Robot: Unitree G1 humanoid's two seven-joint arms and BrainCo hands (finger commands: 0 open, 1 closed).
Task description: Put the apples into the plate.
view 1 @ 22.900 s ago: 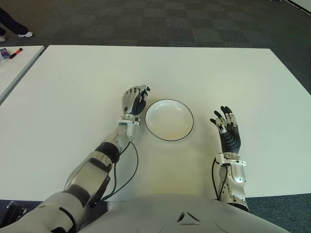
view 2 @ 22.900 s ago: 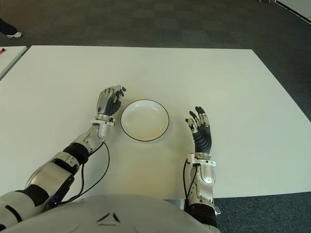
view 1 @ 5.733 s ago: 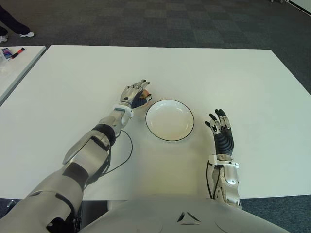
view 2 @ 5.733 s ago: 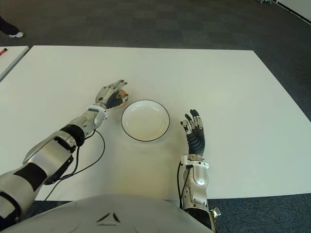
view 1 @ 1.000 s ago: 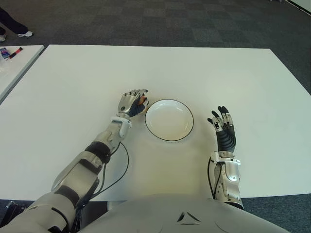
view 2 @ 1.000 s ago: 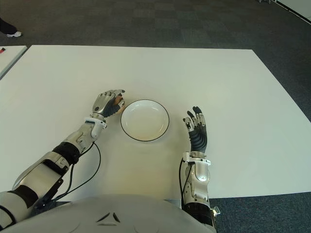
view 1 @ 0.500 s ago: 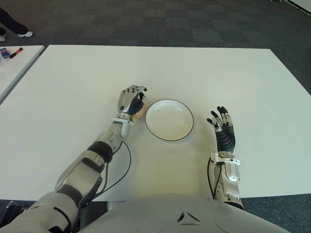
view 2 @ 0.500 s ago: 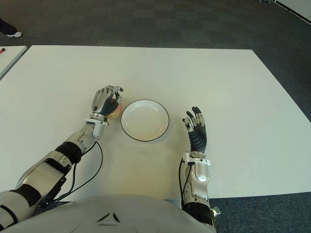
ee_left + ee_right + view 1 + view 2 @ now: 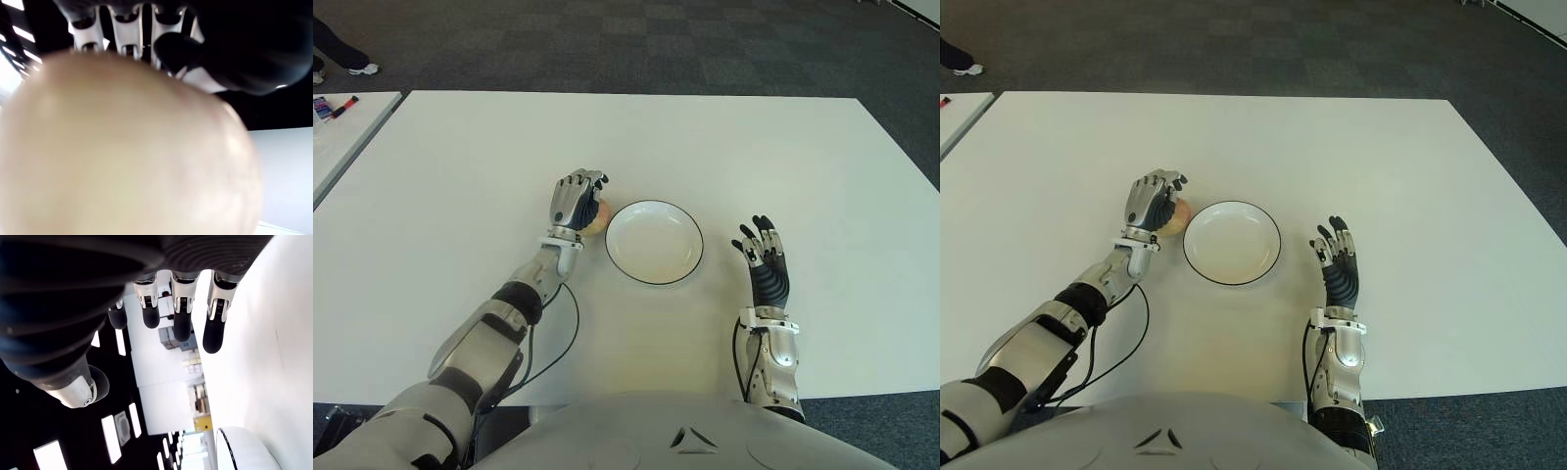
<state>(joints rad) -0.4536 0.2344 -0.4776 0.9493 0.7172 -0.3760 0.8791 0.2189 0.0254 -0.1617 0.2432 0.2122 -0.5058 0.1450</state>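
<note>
L robot hand (image 9: 576,201) sits on the white tabletop (image 9: 460,166) just left of the plate (image 9: 654,242), fingers curled beside a pale yellowish apple (image 9: 594,217). L wrist view confirms: the apple (image 9: 122,152) fills nearly the whole frame, w/ thumb and fingers (image 9: 127,29) behind it, so it's not gripped. Apple shows just beside the plate's left rim, outside it; can't tell if it's lifted or touching the tabletop. Plate is white w/ a thin dark rim, nothing in it.

R robot hand (image 9: 762,257) shows to the right of the plate, apart from it, fingers up and loosely spread, holding nothing. R wrist view: fingers (image 9: 178,308) extended, plate edge (image 9: 244,450) visible farther off.

Second tabletop (image 9: 342,132) at far left, w/ small items at its edge, too small to ID.
</note>
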